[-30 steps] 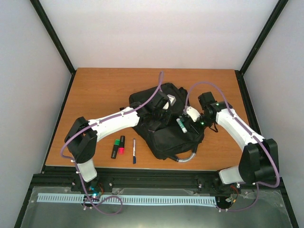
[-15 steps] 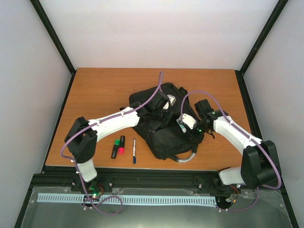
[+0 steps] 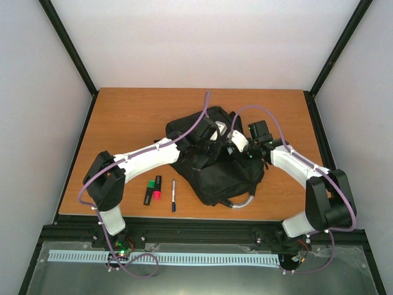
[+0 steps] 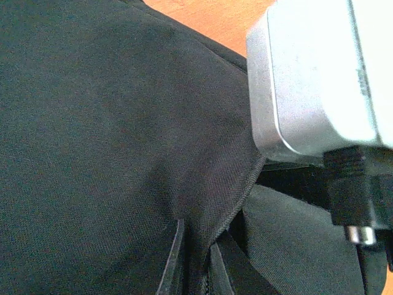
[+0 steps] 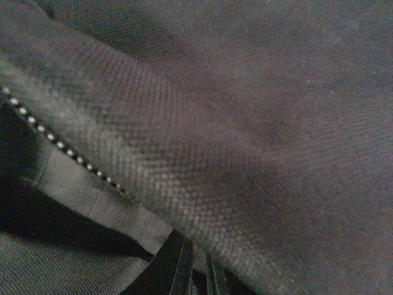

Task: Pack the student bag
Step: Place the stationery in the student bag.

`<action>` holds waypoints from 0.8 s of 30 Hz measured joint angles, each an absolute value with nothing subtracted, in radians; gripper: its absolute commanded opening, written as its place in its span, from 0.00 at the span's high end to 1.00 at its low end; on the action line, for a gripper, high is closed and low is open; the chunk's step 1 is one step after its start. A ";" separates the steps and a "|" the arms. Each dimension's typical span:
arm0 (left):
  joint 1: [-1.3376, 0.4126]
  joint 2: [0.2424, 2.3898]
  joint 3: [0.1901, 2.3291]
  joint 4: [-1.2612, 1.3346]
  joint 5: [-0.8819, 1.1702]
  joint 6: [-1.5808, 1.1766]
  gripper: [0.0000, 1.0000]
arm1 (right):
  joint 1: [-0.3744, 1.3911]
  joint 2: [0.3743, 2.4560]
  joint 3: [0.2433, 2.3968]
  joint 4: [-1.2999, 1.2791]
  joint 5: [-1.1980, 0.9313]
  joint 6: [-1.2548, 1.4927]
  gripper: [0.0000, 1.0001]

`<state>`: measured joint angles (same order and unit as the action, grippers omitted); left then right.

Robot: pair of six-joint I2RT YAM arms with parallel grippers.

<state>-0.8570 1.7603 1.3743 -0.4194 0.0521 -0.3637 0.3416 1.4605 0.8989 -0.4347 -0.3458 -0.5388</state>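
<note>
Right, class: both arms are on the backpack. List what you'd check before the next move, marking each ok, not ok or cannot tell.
1. Left tool pinching the student bag: ok, a fabric fold sits between its fingers.
2. Right tool shut: ok; fabric caught in it: cannot tell.
3. Bag opening held apart: cannot tell, no gap shows.
4. Highlighters and pen packed: not ok, lying on the table beside the bag.
5. Tools clear of each other: cannot tell, close together over the bag.

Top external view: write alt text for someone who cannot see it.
A black bag lies on the table, the left gripper and right gripper both on it. Two highlighters and a pen lie to its left.
</note>
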 measured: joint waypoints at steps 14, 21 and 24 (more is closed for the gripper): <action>-0.850 1.760 1.374 -0.413 0.051 -0.364 0.89 | 0.343 1.348 0.875 -0.415 -0.352 -0.515 0.88; -0.850 1.760 1.374 -0.413 0.052 -0.364 0.88 | 0.343 1.211 0.870 -0.454 -0.334 -0.525 0.74; -0.850 1.760 1.373 -0.411 0.053 -0.365 0.87 | 0.343 1.190 0.877 -0.476 -0.297 -0.516 0.70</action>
